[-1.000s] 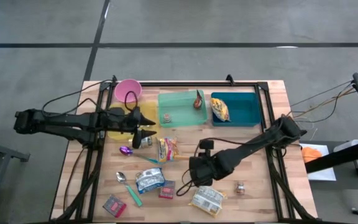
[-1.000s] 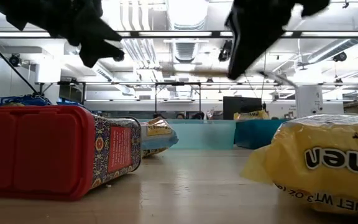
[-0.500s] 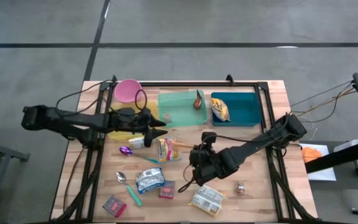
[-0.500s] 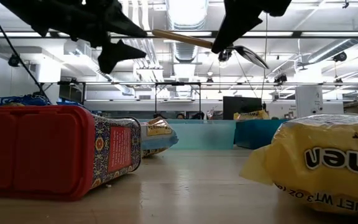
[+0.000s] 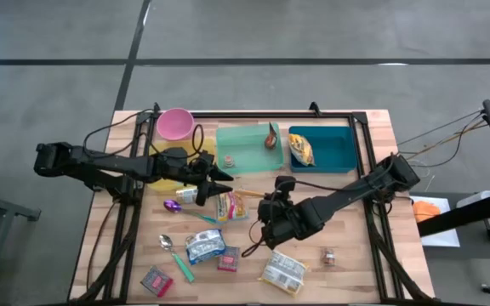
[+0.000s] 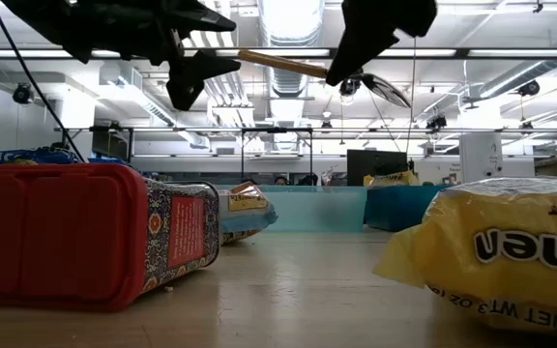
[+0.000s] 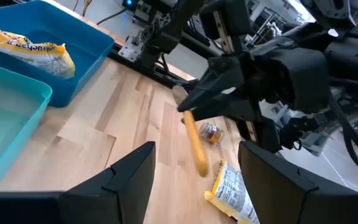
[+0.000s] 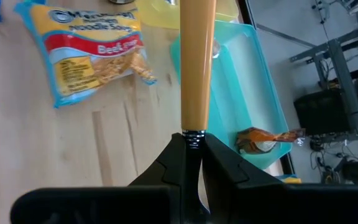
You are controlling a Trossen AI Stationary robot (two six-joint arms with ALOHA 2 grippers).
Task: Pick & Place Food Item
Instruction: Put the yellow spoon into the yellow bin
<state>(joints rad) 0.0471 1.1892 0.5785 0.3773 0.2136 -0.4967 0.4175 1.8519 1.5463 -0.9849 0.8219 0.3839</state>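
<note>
Held thing: the right gripper point(image 5: 266, 223) is clamping a wooden-handled utensil point(image 8: 197, 68) by the metal end of its handle, in the air over the middle of the bench point(image 5: 373, 127).
Long axis: the handle is pointing from the right gripper toward the left gripper point(image 5: 226, 179), roughly along the bench's length; in the low view it is lying nearly level, tipped slightly upward at the free end.
Left gripper: its fingers point(image 7: 126, 180) are standing partly apart with nothing between them, facing the free end of the handle just ahead.
Nearer arm: the left one is nearer the free end, so a handover looks like the coming move.
Below: a noodle packet point(image 5: 228, 205) is lying on the bench under the handle.
Bins: the green bin point(image 5: 247, 149) and blue bin point(image 5: 323, 150) are sitting by the far edge.
</note>
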